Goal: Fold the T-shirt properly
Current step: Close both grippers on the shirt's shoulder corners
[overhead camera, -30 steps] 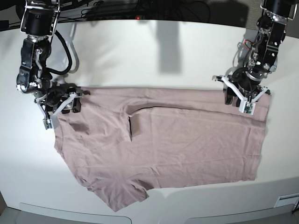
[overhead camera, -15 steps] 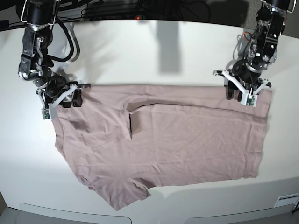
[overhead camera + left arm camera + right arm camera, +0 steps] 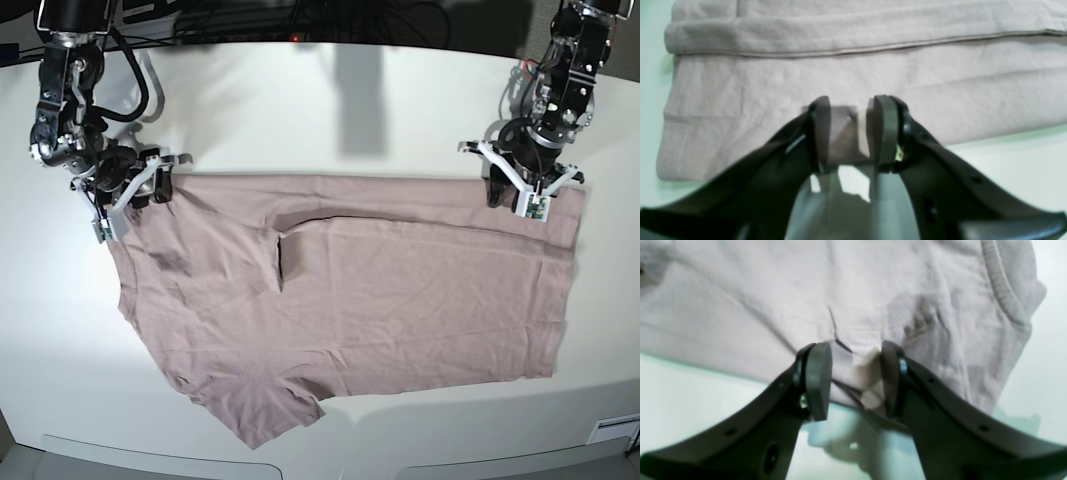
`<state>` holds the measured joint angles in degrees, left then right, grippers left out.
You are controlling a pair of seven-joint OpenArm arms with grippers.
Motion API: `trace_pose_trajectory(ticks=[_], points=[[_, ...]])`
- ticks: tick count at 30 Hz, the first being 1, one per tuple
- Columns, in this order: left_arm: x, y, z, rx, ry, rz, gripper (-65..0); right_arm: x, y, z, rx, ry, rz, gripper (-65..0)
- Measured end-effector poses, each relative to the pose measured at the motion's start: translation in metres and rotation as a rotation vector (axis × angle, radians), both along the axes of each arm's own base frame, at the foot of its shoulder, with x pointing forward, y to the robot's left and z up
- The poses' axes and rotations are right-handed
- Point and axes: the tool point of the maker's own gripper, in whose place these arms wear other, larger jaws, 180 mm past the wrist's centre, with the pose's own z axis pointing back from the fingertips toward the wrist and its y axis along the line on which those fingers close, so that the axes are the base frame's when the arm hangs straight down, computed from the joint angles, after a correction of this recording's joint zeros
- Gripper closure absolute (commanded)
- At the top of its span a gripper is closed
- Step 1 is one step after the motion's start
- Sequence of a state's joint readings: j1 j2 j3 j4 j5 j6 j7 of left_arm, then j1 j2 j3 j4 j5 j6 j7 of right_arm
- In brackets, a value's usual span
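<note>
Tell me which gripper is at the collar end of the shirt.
The right gripper: ribbed collar shows beside it. The left gripper faces the T-shirt's stitched hem.

Black arms, white-trimmed pincers, looped cables

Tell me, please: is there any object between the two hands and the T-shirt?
No, nothing visible is. The left hand and the right hand are both at the far edge of the T-shirt, with only cloth and bare table around them.
</note>
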<state>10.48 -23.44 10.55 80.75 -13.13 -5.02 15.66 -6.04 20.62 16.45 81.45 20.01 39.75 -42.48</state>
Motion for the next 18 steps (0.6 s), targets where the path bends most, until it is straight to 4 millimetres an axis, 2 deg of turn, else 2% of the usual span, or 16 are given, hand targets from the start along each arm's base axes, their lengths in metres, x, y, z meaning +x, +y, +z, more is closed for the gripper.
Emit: trace_pose_trajectory(ticks=[13, 18], points=[[-0.008, 0.004, -0.005, 0.016, 0.081, -0.035, -21.5, -0.013, 0.003, -0.003, 0.031, 0.090, 0.005, -25.5], [-0.023, 0.001, -0.002, 0.034, 0.099, -0.046, -21.5, -0.014, 0.003, -0.003, 0.032, 0.100, 0.006, -25.5]])
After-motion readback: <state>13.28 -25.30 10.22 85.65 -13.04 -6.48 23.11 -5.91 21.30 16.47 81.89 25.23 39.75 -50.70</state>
